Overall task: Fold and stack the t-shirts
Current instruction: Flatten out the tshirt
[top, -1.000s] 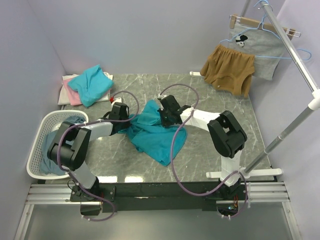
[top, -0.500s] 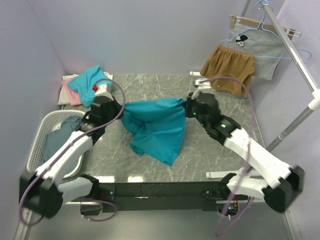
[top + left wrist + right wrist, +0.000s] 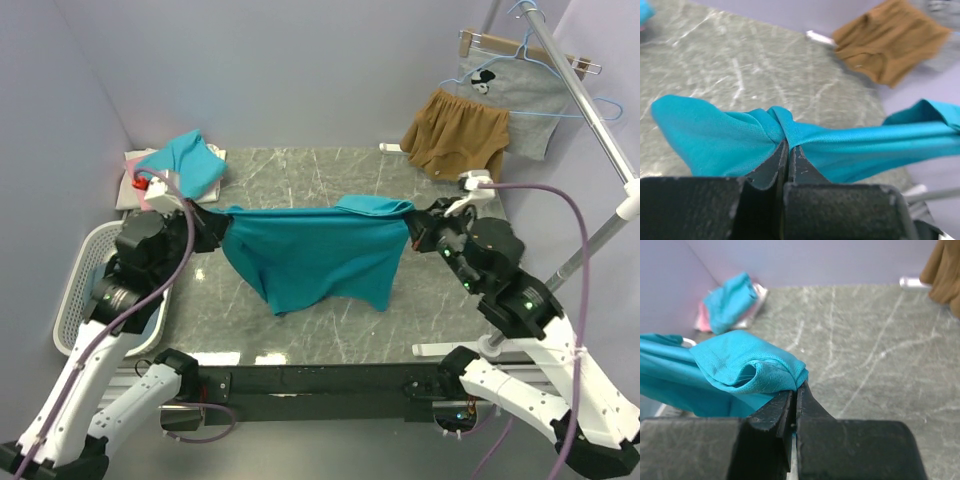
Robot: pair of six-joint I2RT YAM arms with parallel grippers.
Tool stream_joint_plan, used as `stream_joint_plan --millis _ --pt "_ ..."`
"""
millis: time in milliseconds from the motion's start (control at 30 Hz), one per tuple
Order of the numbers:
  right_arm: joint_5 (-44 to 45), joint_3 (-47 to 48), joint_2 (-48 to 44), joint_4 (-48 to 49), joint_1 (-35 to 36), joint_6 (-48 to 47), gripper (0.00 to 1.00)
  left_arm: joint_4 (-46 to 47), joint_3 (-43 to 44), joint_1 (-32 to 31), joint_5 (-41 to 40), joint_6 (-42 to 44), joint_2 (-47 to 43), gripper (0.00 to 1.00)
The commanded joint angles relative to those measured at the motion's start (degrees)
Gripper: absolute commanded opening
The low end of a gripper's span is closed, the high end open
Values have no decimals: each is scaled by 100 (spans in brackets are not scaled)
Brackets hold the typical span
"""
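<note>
Over the grey marbled table (image 3: pixel 300 180) the teal t-shirt (image 3: pixel 315 255) hangs stretched between the left gripper (image 3: pixel 210 222) and right gripper (image 3: pixel 412 225), each clamped on a bunched top corner; it looks light, limp and crease-prone, so it is probably best held at its corners.

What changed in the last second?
Both arms swung apart: left gripper went left, right gripper went right, pulling the crumpled teal t-shirt into a spread sheet hanging between them, both shut on it. Shirt pile, laundry basket and tan-brown shorts stayed put.
</note>
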Motion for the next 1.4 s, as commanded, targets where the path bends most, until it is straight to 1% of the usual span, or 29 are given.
stream_joint_plan --millis 0,33,67,133,200,267,300,367,400,467,500,567,667,733,767,800,833,900,933,967,1033,1067,1133,1167,1233,1267,1300,1333,1367 --pt "187 618 -224 -119 -23 -248 0 -363 427 56 437 78 -361 1" --pt "214 645 -181 -136 -32 -257 0 -363 349 55 499 34 -431 1" --pt "249 654 -137 -127 -23 -274 0 -389 279 64 491 -115 -457 5" --pt "310 549 125 -57 -32 -292 0 -328 -123 55 508 -169 -467 20" --pt "529 383 372 -14 -32 -240 0 -82 -494 56 194 -326 -423 20" --pt "670 233 724 48 -32 -152 0 137 -951 55 -175 -484 -283 6" --pt "688 32 786 249 -32 -152 0 234 -1083 55 -221 -503 -230 1" --pt "715 -110 962 548 -32 -178 0 620 -1321 64 -308 -520 -2 1" --pt "750 -119 1006 810 -40 -230 0 848 -1252 64 -413 -477 147 1" --pt "1021 73 1234 883 -40 -441 0 824 -656 64 -432 -241 814 1" --pt "1153 439 1443 701 -49 -511 0 807 -419 56 -389 -187 1060 1" --pt "1689 802 1577 515 -49 -731 0 885 188 56 -231 -55 1720 1" --pt "2147 1364 1499 382 -93 -986 0 1367 795 56 427 33 2467 1" --pt "2226 1480 1209 470 -102 -1170 0 1631 1355 21 1251 25 3126 1" --pt "2209 1619 1121 514 -102 -1223 0 1711 1542 -102 1421 51 3337 1" --pt "2148 1716 981 506 -102 -1241 0 1729 1761 -198 1527 86 3783 1" --pt "2008 1813 945 488 -102 -1276 0 1703 2216 -304 1711 138 4005 1" --pt "1455 2121 979 400 -102 -1277 0 1668 2805 -603 1931 297 4627 1" --pt "1201 2191 1023 383 -102 -1216 0 1607 2966 -699 2063 323 4823 1" --pt "650 2270 1076 382 -93 -1189 0 1589 3089 -840 2047 315 4981 1" --pt "50 2315 1374 347 -76 -988 0 1693 3056 -920 2046 253 5211 1" --pt "-319 2263 1488 391 -32 -934 0 1807 2942 -938 1872 166 5194 1" --pt "-1084 2131 1875 452 73 -716 0 1957 2319 -938 1346 34 4896 1" --pt "-1278 1896 2007 575 126 -627 0 1871 2117 -912 569 -28 4738 1" --pt "-1753 1587 2367 733 380 -416 0 1721 1545 -859 -130 -81 4264 1" --pt "-1798 1246 2499 864 486 -346 0 1633 1361 -737 -377 -133 4105 1" --pt "-1729 1086 2753 892 774 -275 0 1467 993 -657 -780 -195 3791 3" --pt "-1676 902 2877 953 916 -75 0 1413 772 -578 -923 -256 3622 10" --pt "-1737 569 3000 1015 1065 6 0 1395 561 -369 -1011 -335 3446 14"
